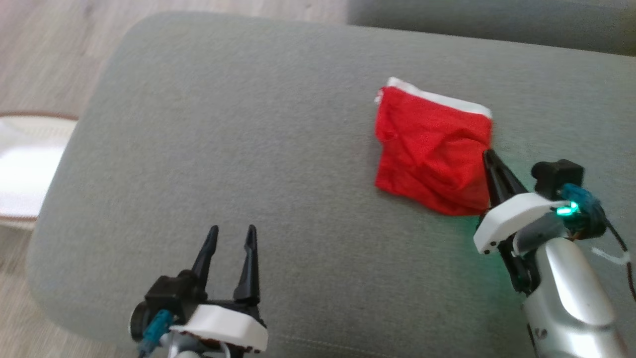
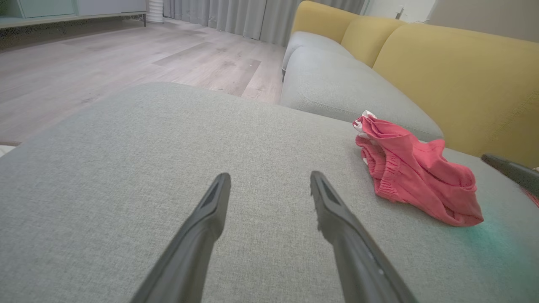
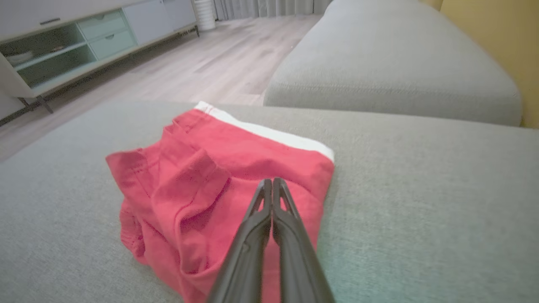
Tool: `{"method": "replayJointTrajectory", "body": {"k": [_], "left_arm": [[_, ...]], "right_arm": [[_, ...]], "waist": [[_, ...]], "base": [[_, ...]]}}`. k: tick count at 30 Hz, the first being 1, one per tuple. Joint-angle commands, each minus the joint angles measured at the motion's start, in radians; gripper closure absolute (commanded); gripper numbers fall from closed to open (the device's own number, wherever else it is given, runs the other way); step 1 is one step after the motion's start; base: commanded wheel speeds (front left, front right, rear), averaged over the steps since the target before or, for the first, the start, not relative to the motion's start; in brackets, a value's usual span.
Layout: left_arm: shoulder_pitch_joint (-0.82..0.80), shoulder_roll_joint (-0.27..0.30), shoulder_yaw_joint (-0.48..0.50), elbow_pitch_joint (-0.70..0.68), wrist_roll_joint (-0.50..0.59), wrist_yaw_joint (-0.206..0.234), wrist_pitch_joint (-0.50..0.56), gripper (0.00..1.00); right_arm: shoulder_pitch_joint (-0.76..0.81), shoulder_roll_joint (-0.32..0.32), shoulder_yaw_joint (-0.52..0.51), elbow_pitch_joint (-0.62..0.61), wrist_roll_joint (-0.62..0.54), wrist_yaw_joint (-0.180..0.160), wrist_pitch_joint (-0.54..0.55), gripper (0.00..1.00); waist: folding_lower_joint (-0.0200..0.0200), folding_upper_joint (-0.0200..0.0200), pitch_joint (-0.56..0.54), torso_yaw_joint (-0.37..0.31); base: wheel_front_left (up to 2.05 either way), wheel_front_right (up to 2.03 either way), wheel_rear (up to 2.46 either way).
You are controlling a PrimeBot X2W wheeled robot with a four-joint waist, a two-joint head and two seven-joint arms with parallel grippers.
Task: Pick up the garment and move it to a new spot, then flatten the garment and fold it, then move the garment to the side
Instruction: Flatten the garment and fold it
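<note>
A red garment [image 1: 427,149] with a white band along its far edge lies crumpled and folded over on the grey sofa cushion [image 1: 248,149]. My right gripper [image 1: 487,154] is shut, its tips resting at the garment's right edge. In the right wrist view the closed fingers [image 3: 273,182] lie over the red cloth [image 3: 198,176], with no fabric visibly pinched between them. My left gripper [image 1: 232,229] stands open over bare cushion near the front edge, well left of the garment. In the left wrist view its gripper [image 2: 269,176] is spread, with the garment [image 2: 412,176] to the right.
A second grey cushion [image 3: 391,63] lies beyond the first, with a yellow backrest [image 2: 454,80] to the right. Wooden floor [image 2: 105,63] surrounds the cushion's far and left sides. A pale cabinet [image 3: 63,46] stands across the room. A white object with a brown rim [image 1: 25,164] sits on the floor at left.
</note>
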Motion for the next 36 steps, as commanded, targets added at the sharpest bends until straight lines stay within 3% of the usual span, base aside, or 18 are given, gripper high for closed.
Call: {"method": "replayJointTrajectory", "body": {"k": [1, 8, 15, 26, 31, 36], "left_arm": [[-0.043, -0.003, 0.016, -0.031, -0.005, 0.007, -0.012, 0.00], [-0.058, -0.003, -0.017, -0.028, -0.022, 0.026, -0.012, 0.00], [-0.063, -0.003, -0.019, -0.026, -0.025, 0.034, -0.012, 0.00], [-0.054, -0.003, -0.021, -0.018, -0.028, 0.040, -0.012, 0.00], [-0.032, -0.003, -0.007, -0.017, -0.024, 0.044, -0.012, 0.00], [-0.013, -0.003, 0.010, -0.019, -0.019, 0.045, -0.012, 0.00]], "right_arm": [[-0.050, -0.004, 0.027, 0.009, -0.009, 0.007, -0.006, 1.00], [-0.140, 0.016, 0.038, 0.218, -0.032, 0.007, -0.068, 1.00], [-0.179, 0.040, 0.166, 0.311, -0.019, 0.007, -0.135, 1.00], [-0.158, 0.044, 0.435, 0.344, 0.110, 0.007, -0.153, 1.00], [-0.135, 0.044, 0.483, 0.328, 0.152, 0.007, -0.187, 1.00], [-0.098, 0.044, 0.468, 0.289, 0.164, 0.007, -0.224, 1.00]], "waist": [[0.0000, -0.0001, 0.032, 0.041], [0.0000, -0.0001, 0.047, 0.077], [0.0000, -0.0001, 0.042, 0.084], [0.0000, -0.0001, 0.015, 0.080], [0.0000, -0.0001, -0.015, 0.051], [0.0000, -0.0001, -0.047, 0.019]], "base": [[0.00, 0.00, 0.00], [0.00, 0.00, 0.00], [0.00, 0.00, 0.00], [0.00, 0.00, 0.00], [0.00, 0.00, 0.00], [0.00, 0.00, 0.00]]}}
